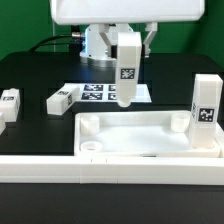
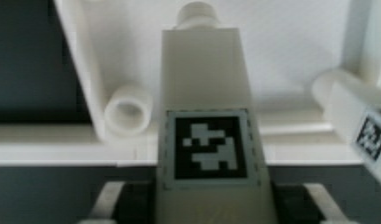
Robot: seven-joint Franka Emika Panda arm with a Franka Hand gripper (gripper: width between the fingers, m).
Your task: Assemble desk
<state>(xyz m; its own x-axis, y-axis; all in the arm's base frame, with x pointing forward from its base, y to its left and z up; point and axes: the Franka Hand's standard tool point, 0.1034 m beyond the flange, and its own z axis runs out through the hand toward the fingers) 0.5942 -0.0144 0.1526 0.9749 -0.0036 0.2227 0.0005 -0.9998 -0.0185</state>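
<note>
The white tray-like desk top [image 1: 150,137] lies at the front of the black table. One white leg [image 1: 205,113] stands upright at its corner on the exterior view's right. My gripper [image 1: 127,40] is shut on another tagged leg [image 1: 127,72] and holds it upright above the top's far edge. In the wrist view this leg [image 2: 208,110] runs out from between my fingers [image 2: 116,200], over the top's rim, beside a round corner socket [image 2: 130,112]. The standing leg [image 2: 357,112] shows beside it. Two more legs [image 1: 60,98] [image 1: 8,104] lie on the exterior view's left.
The marker board [image 1: 98,92] lies flat behind the desk top, under the held leg. A long white rail [image 1: 50,166] runs across the table just in front of the desk top. The robot base [image 1: 98,42] stands at the back.
</note>
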